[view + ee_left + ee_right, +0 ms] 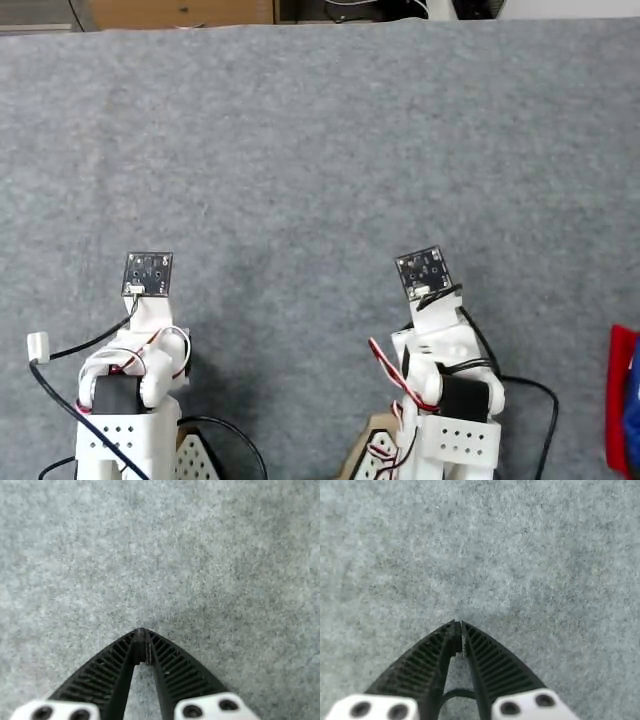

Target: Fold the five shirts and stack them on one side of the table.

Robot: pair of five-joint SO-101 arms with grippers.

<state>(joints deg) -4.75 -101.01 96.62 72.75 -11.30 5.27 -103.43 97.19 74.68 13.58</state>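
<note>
Likely soft and limp, the red cloth (618, 400) at four o'clock wants an edge pinch. Both the left tool (141, 641) and right tool (458, 635) are clenched, empty.

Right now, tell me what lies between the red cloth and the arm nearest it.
High view: bare grey felt between red cloth and arm, crossed only by the arm's black cable.

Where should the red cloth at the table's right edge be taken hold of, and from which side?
Probably by the long edge of the red cloth that faces the arms, coming from the table's middle with the arm nearer it. That edge lies straight and exposed on the grey felt; the rest runs out of the picture.
</note>
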